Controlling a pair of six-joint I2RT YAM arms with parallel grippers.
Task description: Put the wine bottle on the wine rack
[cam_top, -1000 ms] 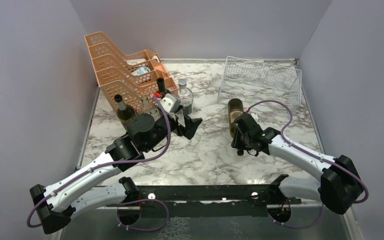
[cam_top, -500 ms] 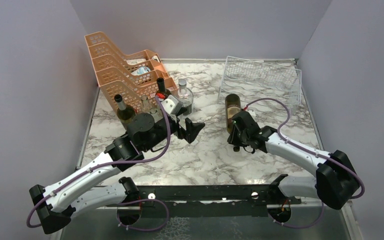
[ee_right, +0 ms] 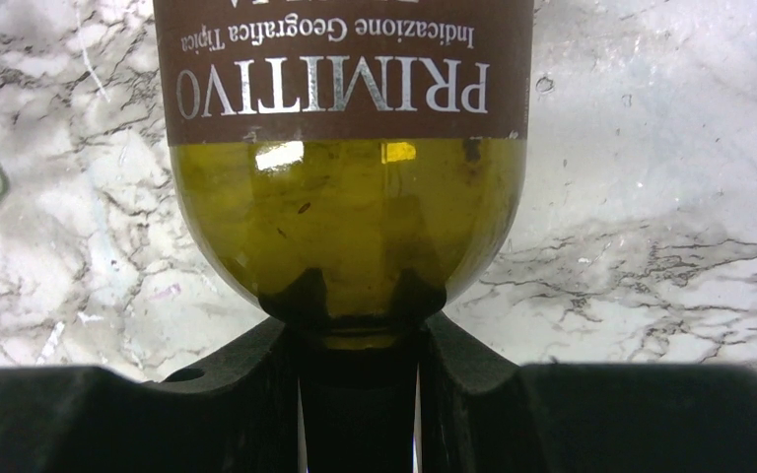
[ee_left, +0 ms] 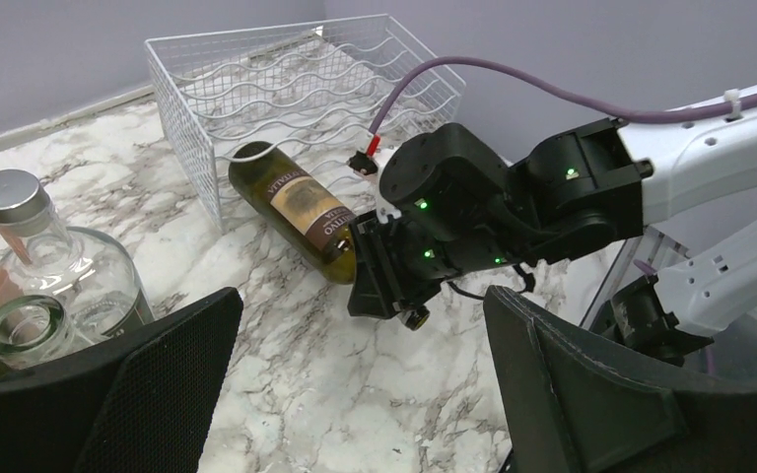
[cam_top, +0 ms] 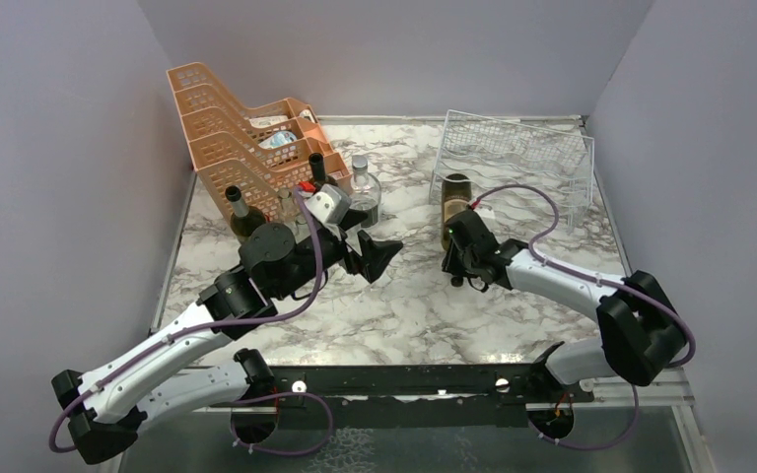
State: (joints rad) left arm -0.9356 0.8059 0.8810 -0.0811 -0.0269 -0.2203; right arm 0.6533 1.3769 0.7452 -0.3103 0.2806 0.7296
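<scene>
While the right gripper (ee_right: 358, 330) clamps the wine bottle (ee_right: 345, 197) by its neck, the left gripper (cam_top: 368, 247) stands wide open. It holds nothing.

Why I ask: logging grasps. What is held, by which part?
Right gripper holds the wine bottle by its neck; left gripper holds nothing.
</scene>
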